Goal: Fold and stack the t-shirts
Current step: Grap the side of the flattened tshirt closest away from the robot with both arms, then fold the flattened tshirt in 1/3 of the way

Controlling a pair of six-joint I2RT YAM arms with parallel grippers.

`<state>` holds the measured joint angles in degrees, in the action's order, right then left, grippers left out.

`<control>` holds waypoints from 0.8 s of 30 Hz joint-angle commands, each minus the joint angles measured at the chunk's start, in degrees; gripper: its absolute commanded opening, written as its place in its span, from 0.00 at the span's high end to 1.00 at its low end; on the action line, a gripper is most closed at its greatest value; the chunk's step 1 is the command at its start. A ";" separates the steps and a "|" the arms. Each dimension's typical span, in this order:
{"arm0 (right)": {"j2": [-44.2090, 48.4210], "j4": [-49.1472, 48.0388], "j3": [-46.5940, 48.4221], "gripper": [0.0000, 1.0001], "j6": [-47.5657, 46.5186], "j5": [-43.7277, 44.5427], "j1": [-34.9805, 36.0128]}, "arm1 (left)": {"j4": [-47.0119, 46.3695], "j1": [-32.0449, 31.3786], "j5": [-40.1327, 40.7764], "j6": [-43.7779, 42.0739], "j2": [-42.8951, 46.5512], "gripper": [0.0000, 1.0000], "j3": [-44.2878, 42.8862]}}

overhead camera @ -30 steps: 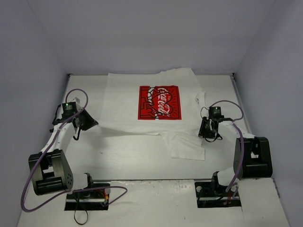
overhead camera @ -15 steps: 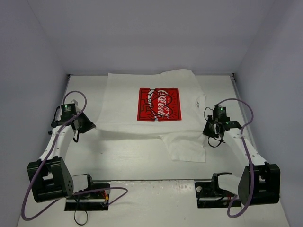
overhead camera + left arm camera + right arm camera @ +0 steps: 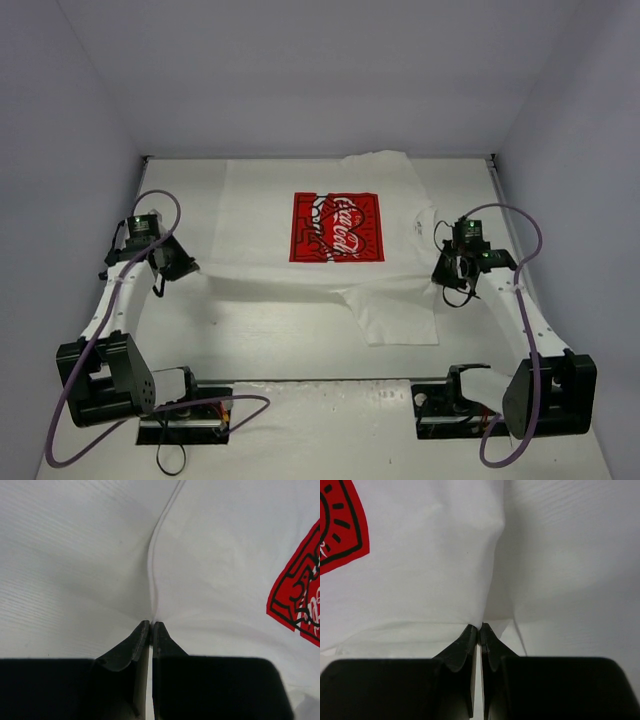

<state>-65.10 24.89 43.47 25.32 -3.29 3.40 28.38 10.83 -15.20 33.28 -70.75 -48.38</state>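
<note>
The only writing that can be read is on the white t-shirt [image 3: 260, 215] in the middle of the overhead view. A red square [image 3: 337, 227] on its chest carries white flowing script that reads as Coca-Cola, with black line drawing around it. Just right of the square, a small dark mark [image 3: 415, 226] on the cloth is too small to read. The left wrist view shows a corner of the red square at its right edge, and the right wrist view shows another at its upper left. Both corners show only black lines and bits of white stroke, no legible letter
</note>
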 commanded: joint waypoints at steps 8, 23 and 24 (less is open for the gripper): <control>-18.84 -0.34 23.43 1.00 -8.93 3.12 -0.93 | -6.42 -2.58 2.53 1.58 -11.85 1.00 -13.00; -36.92 -3.31 32.43 1.00 -13.12 5.34 -1.87 | -12.40 -7.16 5.23 0.67 -29.21 1.00 -24.66; -37.53 -3.63 32.79 1.00 -13.40 5.43 -2.00 | -12.84 -7.40 5.38 0.93 -30.12 1.00 -25.12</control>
<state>-103.08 23.16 73.58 13.70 -1.05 2.33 19.39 4.81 -11.70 34.89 -101.26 -69.61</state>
